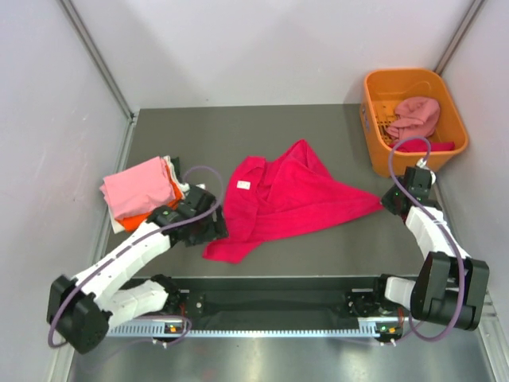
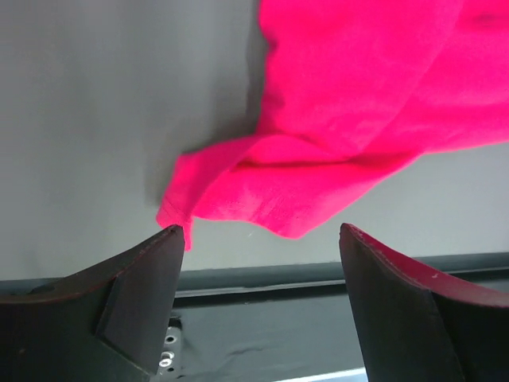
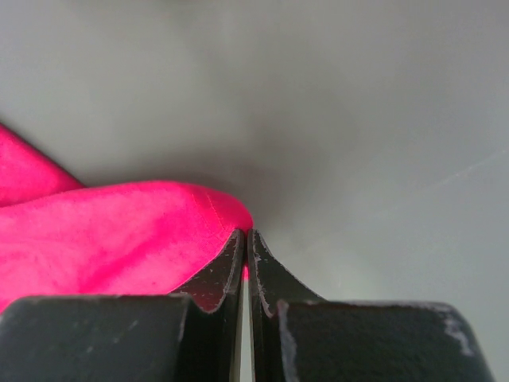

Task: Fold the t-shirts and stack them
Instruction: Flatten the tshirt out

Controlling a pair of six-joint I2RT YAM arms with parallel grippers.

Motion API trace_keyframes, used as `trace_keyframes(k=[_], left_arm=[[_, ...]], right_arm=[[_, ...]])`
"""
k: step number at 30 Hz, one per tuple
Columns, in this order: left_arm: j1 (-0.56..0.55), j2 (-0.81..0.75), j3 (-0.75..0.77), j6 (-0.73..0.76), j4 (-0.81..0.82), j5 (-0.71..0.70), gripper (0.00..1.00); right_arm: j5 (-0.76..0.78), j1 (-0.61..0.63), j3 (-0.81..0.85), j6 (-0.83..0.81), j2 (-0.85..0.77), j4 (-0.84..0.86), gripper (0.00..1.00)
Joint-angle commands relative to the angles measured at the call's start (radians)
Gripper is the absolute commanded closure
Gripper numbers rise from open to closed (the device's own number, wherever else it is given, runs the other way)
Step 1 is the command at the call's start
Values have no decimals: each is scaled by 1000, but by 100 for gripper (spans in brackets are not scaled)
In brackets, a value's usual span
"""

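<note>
Centrally on the tabletop (image 1: 318,127) lies the crimson shirt (image 1: 286,199), evidently limp and light, its right corner pinched in the closed right hand (image 3: 246,239), the left hand (image 2: 262,229) open beside the near hem, probably the best hold.

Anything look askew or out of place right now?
The crimson shirt lies bunched and unfolded mid-table, one corner pinched in the shut right end effector. The left end effector is open, holding nothing. The stack sits uneven, orange and white edges protruding.
</note>
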Motion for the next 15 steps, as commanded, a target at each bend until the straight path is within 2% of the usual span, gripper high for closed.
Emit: trace_keyframes(k=[1, 3, 5, 15], left_arm=[[-141, 100, 48, -21, -42, -150, 17], [-198, 165, 61, -76, -80, -202, 20], [-207, 175, 48, -100, -88, -230, 22], [-209, 109, 42, -163, -139, -321, 26]], right_arm=[[-11, -11, 28, 5, 11, 87, 100], [-11, -11, 28, 8, 2, 93, 100], [-11, -11, 31, 6, -2, 90, 100], [-115, -11, 12, 8, 15, 131, 100]])
